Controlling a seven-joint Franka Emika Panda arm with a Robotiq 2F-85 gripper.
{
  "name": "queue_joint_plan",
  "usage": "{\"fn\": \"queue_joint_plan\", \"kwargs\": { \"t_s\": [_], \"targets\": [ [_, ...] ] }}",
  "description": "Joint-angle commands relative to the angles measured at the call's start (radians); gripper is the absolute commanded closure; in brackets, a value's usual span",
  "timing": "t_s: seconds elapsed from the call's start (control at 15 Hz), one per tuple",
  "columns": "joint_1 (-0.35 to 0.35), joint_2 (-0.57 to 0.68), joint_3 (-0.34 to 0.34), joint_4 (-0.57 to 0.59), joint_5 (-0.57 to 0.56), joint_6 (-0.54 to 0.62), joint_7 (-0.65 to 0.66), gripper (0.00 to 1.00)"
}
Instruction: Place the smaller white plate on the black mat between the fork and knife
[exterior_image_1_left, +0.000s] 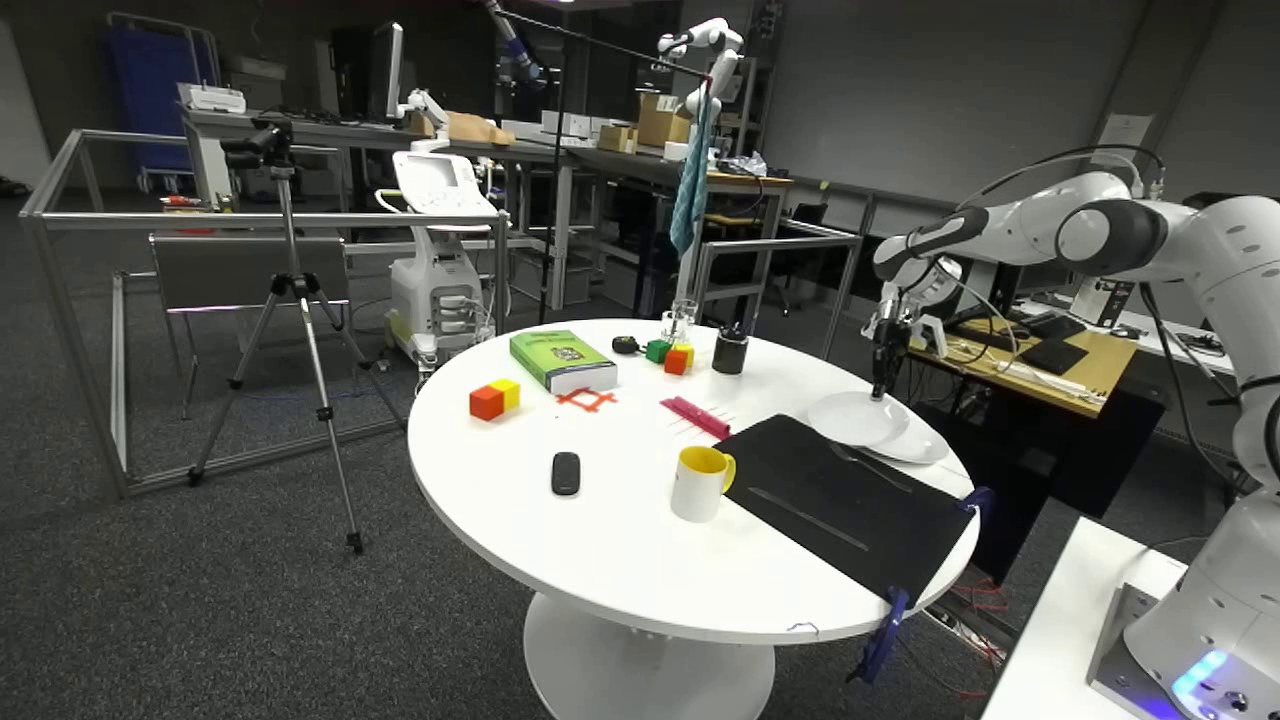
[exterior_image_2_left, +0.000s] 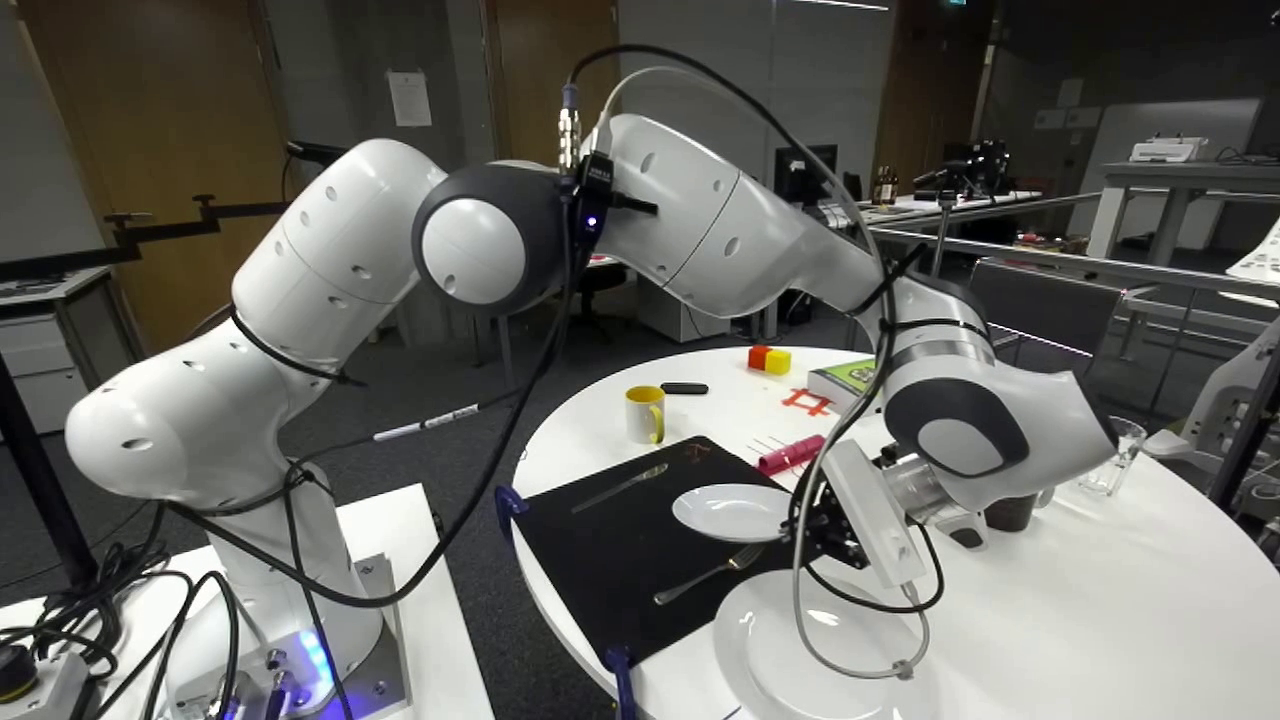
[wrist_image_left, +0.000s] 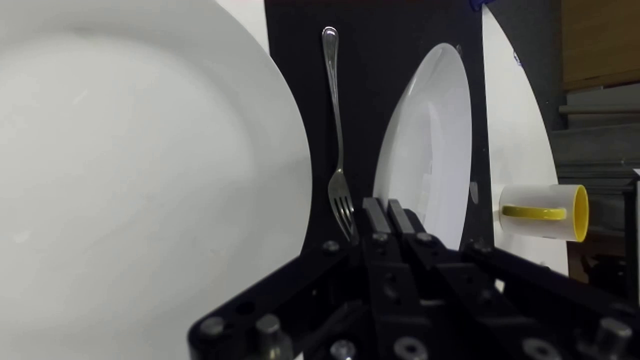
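Observation:
My gripper (wrist_image_left: 382, 204) is shut on the near rim of the smaller white plate (wrist_image_left: 436, 135). The plate hangs tilted above the black mat (wrist_image_left: 372, 65), between fork and knife in the wrist view. The plate shows in both exterior views (exterior_image_1_left: 850, 418) (exterior_image_2_left: 728, 512), apparently raised off the mat (exterior_image_2_left: 590, 540). The fork (wrist_image_left: 335, 100) lies on the mat beside the larger white plate; its tines are partly behind the gripper. The knife (exterior_image_2_left: 620, 488) lies farther across the mat; in the wrist view the plate hides most of it.
The larger white plate (wrist_image_left: 150, 175) rests on the table beside the fork. A white mug with yellow inside (exterior_image_1_left: 697, 490) stands by the mat's far edge. A pink piece (exterior_image_2_left: 790, 455) lies beyond the mat. Blue clamps (exterior_image_1_left: 882, 640) sit at the table edge. A green book (exterior_image_1_left: 562, 362) lies farther off.

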Motion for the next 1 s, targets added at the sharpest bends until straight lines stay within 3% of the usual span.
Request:
{"fn": "queue_joint_plan", "kwargs": {
  "t_s": [0.0, 0.93],
  "targets": [
    [0.008, -0.014, 0.000, -0.008, 0.013, 0.007, -0.009, 0.99],
    [0.064, -0.045, 0.022, -0.096, 0.020, 0.107, -0.044, 0.99]
  ]
}}
